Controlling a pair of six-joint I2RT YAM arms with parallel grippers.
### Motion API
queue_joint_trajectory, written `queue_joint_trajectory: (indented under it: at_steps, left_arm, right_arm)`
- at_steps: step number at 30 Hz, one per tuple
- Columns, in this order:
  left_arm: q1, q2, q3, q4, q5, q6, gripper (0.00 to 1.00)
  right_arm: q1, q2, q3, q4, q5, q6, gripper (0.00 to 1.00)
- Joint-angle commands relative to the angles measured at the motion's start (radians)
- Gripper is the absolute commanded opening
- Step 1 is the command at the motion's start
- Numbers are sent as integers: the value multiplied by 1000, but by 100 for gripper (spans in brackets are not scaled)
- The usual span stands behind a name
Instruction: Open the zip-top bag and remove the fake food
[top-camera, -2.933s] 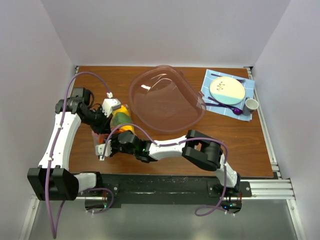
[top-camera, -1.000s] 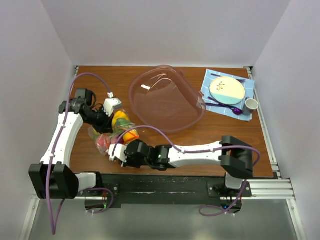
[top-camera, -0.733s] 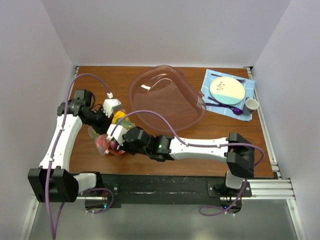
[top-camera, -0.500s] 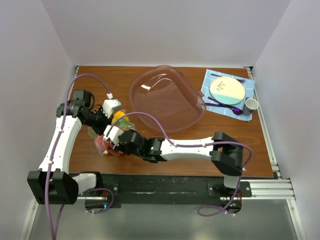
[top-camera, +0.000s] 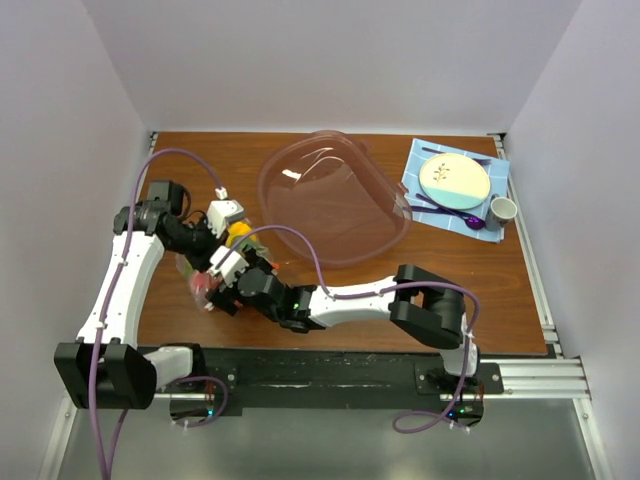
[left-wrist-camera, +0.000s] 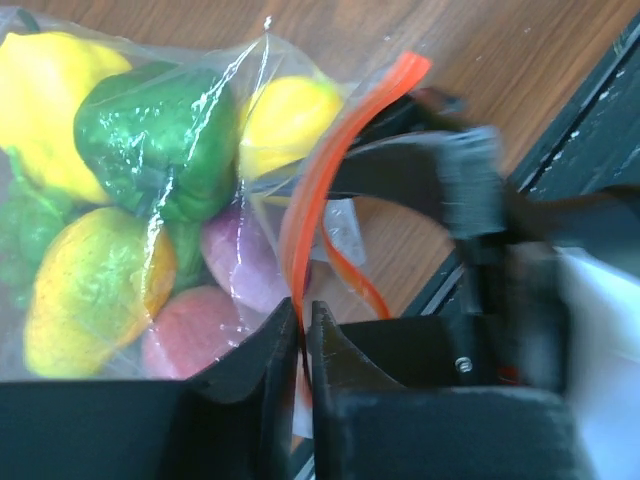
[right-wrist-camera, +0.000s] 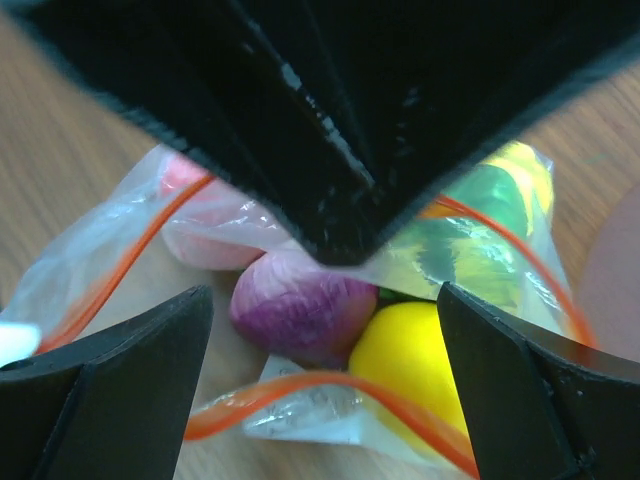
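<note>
Near-left on the table (top-camera: 500, 290), close by the arm bases: bag (left-wrist-camera: 150, 200) lying on the wood, food (left-wrist-camera: 70, 290) all inside.

- Left claw (left-wrist-camera: 302, 335) is pinched tight on the bag's orange strip (left-wrist-camera: 330, 170) at one lip.
- Right claw (right-wrist-camera: 322, 295) is spread wide, holding nothing, poised right over the mouth.
- From its wrist view the strip loops round an open gap. A purple piece (right-wrist-camera: 295, 305) and a yellow piece (right-wrist-camera: 410, 360) show between the fingers.
- Mouth faces the right claw; the bag's body runs away from it, toward the left arm.

Judgement: the right arm is the one to reach in, purple piece nearest. If the pinched lip slackens, the gap may sag shut.
</note>
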Motion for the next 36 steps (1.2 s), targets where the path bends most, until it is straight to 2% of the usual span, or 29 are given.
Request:
queue_joint_trajectory:
  at_steps: [1,3,6,8,9,10,12,13,15,17,21,24,28,36]
  left_arm:
    - [-13,2,66,-27,56,11,23]
    - [-12,5,116,-38,56,4,39]
    - [2,3,217,-11,-25,-48,43]
    - [56,-1,262,87,-97,-77,43]
    - [71,-6,259,138,-189,-116,43]
    - [98,-6,247,252,-243,-136,43]
    - [122,23,176,369,-396,-182,39]
    - [143,40,149,475,-433,-189,37]
    - [159,113,83,555,-490,-202,35]
    - [163,175,66,591,-473,-202,35]
    - [162,334,95,556,-345,-209,34]
    - [163,393,98,557,-315,-208,34]
    - [159,410,78,519,-262,-193,34]
    - [125,330,-127,525,-252,-136,36]
  right_arm:
    - [4,65,21,115,84,58,99]
    - [4,82,32,115,78,63,99]
    - [4,110,38,101,83,74,99]
    - [6,117,24,105,98,81,99]
    - [6,117,18,110,99,83,99]
    - [9,116,12,118,104,84,99]
    - [12,113,3,122,112,81,99]
    - [15,111,1,125,116,81,99]
    - [18,110,1,131,109,75,99]
    - [21,111,12,130,106,69,99]
    - [20,125,32,127,92,66,99]
    - [20,137,52,107,81,72,99]
    - [21,157,75,66,73,75,99]
    - [20,192,142,-14,78,74,99]
